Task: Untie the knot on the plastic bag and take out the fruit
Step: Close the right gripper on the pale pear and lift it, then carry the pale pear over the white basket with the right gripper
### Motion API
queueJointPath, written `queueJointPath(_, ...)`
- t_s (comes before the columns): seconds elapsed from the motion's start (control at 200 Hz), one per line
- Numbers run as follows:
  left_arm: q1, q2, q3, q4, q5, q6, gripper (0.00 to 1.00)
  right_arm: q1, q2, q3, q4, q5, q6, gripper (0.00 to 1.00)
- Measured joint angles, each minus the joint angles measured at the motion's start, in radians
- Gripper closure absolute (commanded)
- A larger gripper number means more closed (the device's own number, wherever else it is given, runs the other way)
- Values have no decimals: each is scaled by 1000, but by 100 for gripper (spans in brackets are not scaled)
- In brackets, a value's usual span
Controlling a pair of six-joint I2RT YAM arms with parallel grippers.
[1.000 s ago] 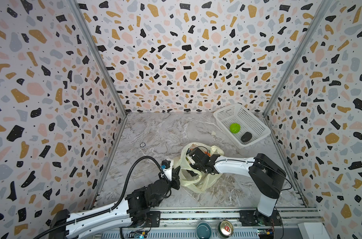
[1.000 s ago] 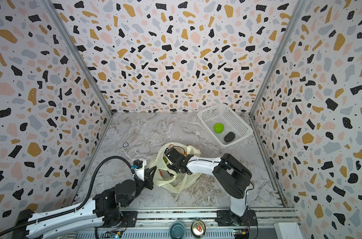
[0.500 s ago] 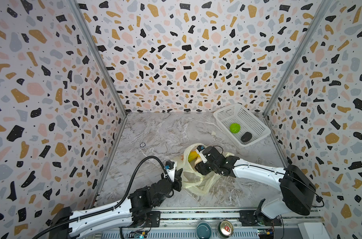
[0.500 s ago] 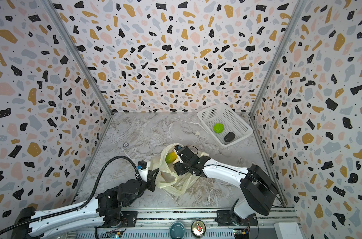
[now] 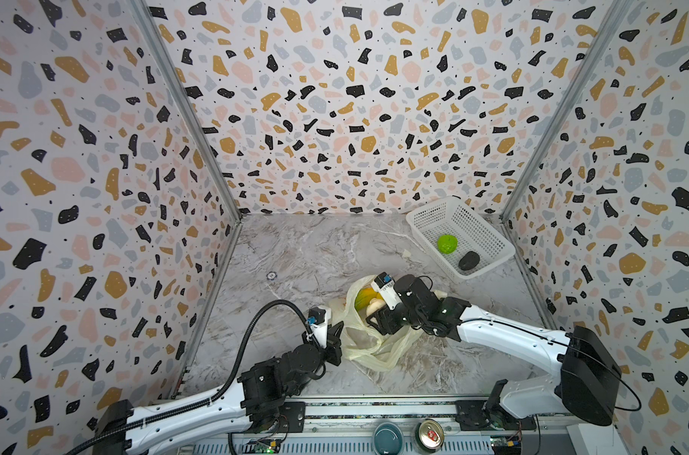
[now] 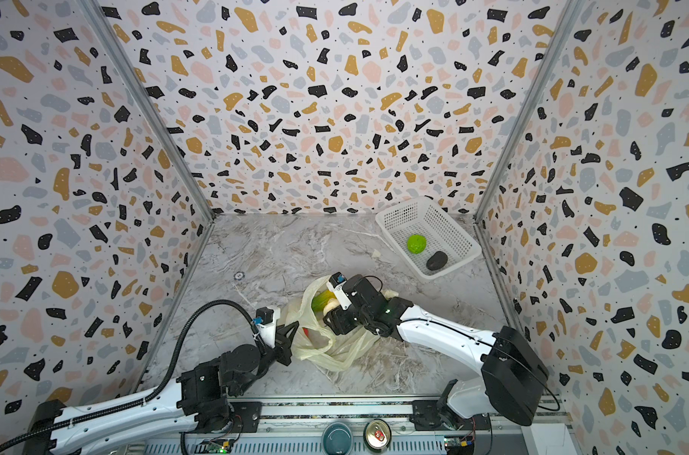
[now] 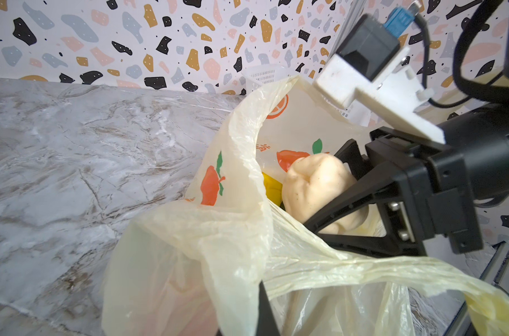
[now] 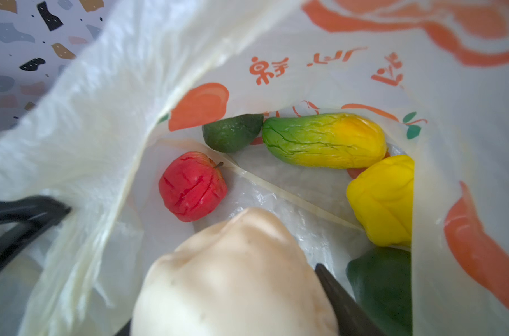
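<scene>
Your right tool [image 5: 373, 312] is grasping the cream-white fruit [image 7: 314, 183], holding it at the gaping mouth of the plastic bag [image 5: 374, 348]. Your left tool [image 5: 337, 335] is clenching the bag's rim on the side nearer its own arm. The bag is lying on the desk [image 5: 315, 248], near its front edge. Inside it, a red fruit [image 8: 192, 186], a green-yellow fruit [image 8: 323, 139], a yellow fruit [image 8: 381, 200] and two dark green pieces are resting. The white basket [image 5: 488, 232] is sitting in the far right corner, well apart, carrying a lime green fruit [image 5: 447, 244] and a near-black fruit [image 5: 469, 260].
</scene>
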Motion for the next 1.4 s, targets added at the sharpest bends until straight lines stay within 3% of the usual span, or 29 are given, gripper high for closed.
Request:
queueJointPath(0.255,0,-1,0,0,-3,0,100,-8,-89,98,-66,-13,-12,40)
queueJointPath(0.39,0,-1,0,0,-3,0,100,-63,-122,177,-92,-31,-19,41)
queueJointPath(0.786,0,-5,0,-2,-3,0,100,-501,-113,301,-95,-141,-61,40)
queueJointPath(1.051,0,-2,0,-2,-3,1,100,-766,103,318,9,-93,-74,40)
queueJointPath(1.276,0,0,0,-2,-3,1,100,-870,366,382,70,0,-39,39)
queueJointPath(1.402,0,0,0,-2,-3,1,100,-908,470,456,76,13,-14,33)
